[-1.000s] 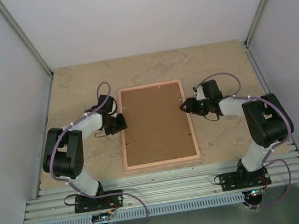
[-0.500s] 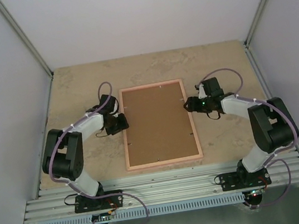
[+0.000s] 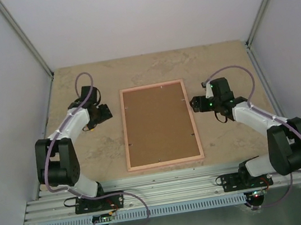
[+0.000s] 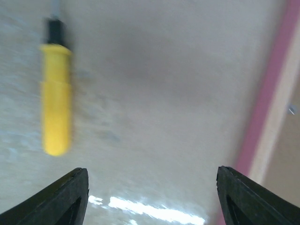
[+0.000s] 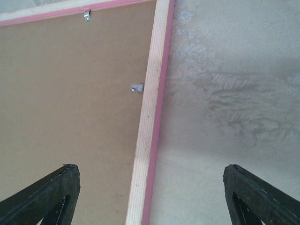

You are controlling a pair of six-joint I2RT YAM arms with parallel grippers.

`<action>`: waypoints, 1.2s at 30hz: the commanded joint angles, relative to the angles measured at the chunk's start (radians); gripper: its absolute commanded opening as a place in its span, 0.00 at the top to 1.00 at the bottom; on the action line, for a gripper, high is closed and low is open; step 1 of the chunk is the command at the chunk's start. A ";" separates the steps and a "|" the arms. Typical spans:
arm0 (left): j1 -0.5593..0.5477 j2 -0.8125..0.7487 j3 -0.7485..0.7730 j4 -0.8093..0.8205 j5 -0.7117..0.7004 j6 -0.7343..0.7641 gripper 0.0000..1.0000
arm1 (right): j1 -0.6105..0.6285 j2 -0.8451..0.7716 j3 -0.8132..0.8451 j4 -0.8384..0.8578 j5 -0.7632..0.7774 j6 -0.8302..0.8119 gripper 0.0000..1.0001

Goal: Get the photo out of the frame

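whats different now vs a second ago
Both arms pulled away from the frame: the left gripper swung out to the left and a little farther up the table, and the right gripper backed off to the right. Both are open and hold nothing. The frame stays back side up, in roughly the same spot.

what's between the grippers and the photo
The backing board, held by small metal clips on the face-down frame, covers it; the photo itself is out of sight.

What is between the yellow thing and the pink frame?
Nothing but bare table between the yellow tool and the frame, seen in the left wrist view.
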 commanded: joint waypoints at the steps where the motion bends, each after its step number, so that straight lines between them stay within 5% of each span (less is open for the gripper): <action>1: 0.083 0.045 0.080 -0.069 -0.138 0.052 0.22 | 0.000 -0.055 -0.054 0.049 0.003 -0.065 0.15; 12: 0.196 0.254 0.210 -0.065 -0.114 0.076 0.24 | 0.000 -0.083 -0.095 0.093 -0.022 -0.086 0.10; 18: 0.217 0.338 0.255 -0.060 -0.096 0.082 0.33 | 0.000 -0.081 -0.097 0.090 -0.023 -0.088 0.10; 36: 0.235 0.386 0.278 -0.068 0.015 0.094 0.87 | 0.014 -0.110 -0.091 0.093 -0.061 -0.113 0.10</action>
